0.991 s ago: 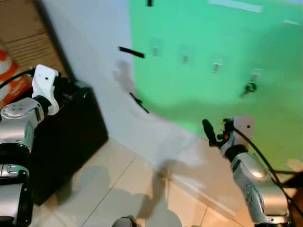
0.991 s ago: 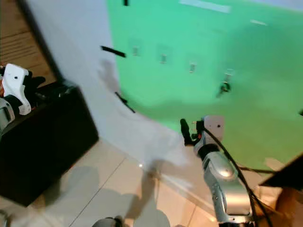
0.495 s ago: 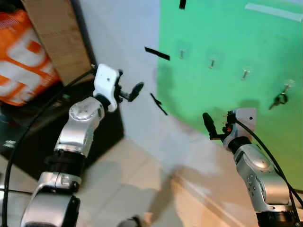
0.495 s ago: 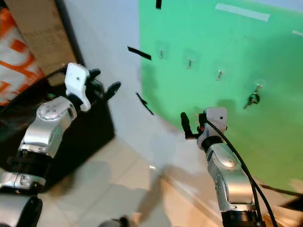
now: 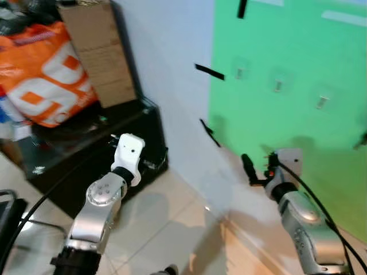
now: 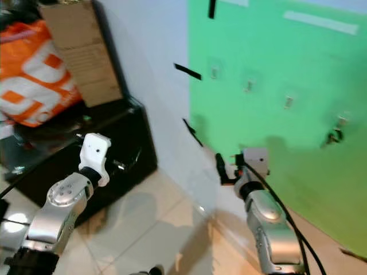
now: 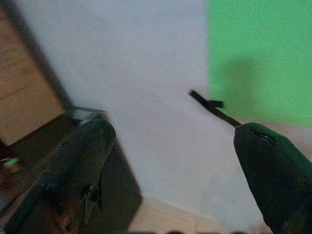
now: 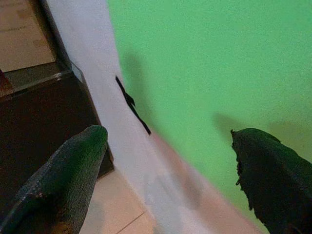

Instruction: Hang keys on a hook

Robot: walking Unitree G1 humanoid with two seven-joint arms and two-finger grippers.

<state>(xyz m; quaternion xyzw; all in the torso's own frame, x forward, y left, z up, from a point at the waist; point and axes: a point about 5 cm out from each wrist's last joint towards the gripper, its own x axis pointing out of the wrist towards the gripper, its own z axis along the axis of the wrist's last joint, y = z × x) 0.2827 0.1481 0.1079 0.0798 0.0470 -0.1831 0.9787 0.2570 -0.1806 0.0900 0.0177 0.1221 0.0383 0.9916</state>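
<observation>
A small dark bunch of keys [image 6: 332, 137] hangs on the rightmost of several small hooks [image 6: 289, 102] on the green wall panel [image 6: 275, 51]. My right gripper [image 5: 252, 172] is raised in front of the panel's lower edge, well to the left of and below the keys. It is open and holds nothing; in the right wrist view its fingers [image 8: 63, 180] stand wide apart. My left gripper [image 5: 155, 164] is low in front of the black cabinet [image 5: 69, 172], also open and holding nothing, with its fingers [image 7: 78, 165] spread in the left wrist view.
An orange and white bag [image 5: 46, 74] and a cardboard box [image 5: 97, 51] sit on the cabinet at the left. Black tape strips [image 5: 209, 71] mark the white wall. Beige tiled floor [image 5: 172, 229] lies below, between the arms.
The camera has swung left, so the wall and hooks sit further right. My left arm has dropped a little, in front of the cabinet. The right gripper holds its place.
</observation>
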